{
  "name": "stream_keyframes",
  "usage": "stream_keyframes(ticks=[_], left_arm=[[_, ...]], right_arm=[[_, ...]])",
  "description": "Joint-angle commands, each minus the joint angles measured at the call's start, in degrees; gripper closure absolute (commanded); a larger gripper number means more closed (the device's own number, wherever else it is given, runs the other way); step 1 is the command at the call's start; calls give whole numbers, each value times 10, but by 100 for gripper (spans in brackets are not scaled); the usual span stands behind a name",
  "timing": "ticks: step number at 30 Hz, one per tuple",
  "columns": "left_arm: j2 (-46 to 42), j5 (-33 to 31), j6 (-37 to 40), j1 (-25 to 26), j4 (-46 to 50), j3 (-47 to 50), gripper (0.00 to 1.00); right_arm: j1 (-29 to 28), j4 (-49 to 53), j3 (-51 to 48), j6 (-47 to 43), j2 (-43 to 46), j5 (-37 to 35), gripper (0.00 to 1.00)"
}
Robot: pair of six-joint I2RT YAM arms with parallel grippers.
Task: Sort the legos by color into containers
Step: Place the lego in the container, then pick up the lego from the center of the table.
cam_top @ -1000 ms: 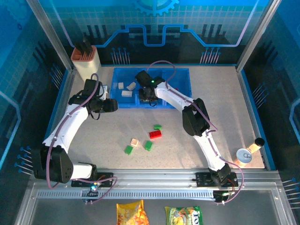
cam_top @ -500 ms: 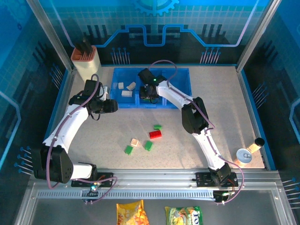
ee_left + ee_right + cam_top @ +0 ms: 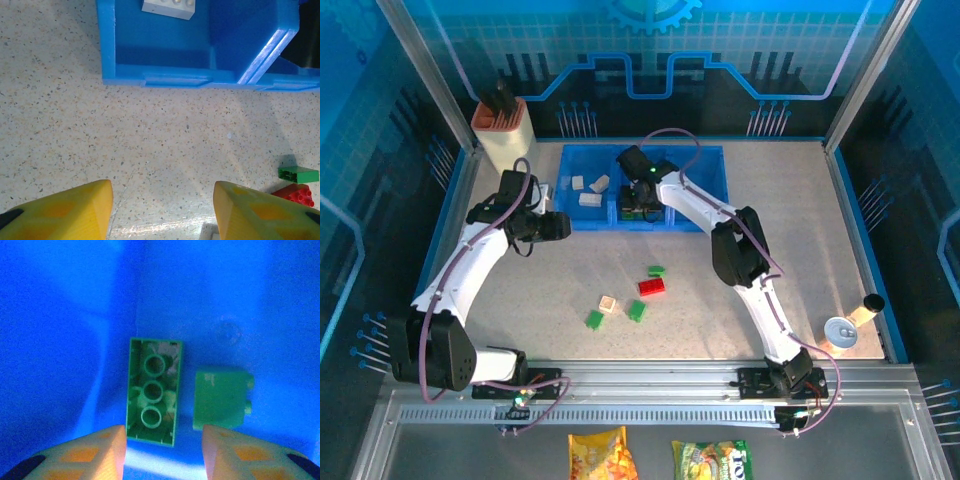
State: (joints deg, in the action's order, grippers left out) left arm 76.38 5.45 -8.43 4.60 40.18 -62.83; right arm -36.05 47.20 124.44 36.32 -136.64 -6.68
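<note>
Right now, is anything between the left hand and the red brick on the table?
Nothing visible does. Bare table lies between the left hand and the red brick; a green brick sits beside it, off that path.

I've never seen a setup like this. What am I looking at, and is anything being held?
Two robot arms are sorting toy bricks by color. One picture looks down from above; the other two come from wrist cameras, yellow fingers at the bottom. The left gripper hangs open over the table beside the blue tray. The right gripper stands open above two green bricks lying in the middle bin. White bricks lie in the left bin. Red, green and cream bricks wait on the table. Nothing is held.
</note>
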Motion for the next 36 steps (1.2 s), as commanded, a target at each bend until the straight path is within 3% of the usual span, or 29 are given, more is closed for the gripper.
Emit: stream_keyframes(ticks=[1, 11, 25, 32, 36], left_arm=[[-8, 14, 10, -7, -2, 0, 43], [-9, 17, 11, -10, -1, -2, 43], [-12, 24, 8, -13, -3, 1, 43], [-5, 33, 5, -14, -4, -1, 43], [-2, 33, 3, -14, -5, 0, 43]], right_arm=[[-5, 39, -6, -30, 54, 25, 55], [-31, 119, -75, -47, 128, 1, 52], [-71, 34, -331, 59, 253, -29, 44], [-85, 21, -374, 92, 249, -39, 33], [-91, 13, -382, 104, 233, -30, 32]])
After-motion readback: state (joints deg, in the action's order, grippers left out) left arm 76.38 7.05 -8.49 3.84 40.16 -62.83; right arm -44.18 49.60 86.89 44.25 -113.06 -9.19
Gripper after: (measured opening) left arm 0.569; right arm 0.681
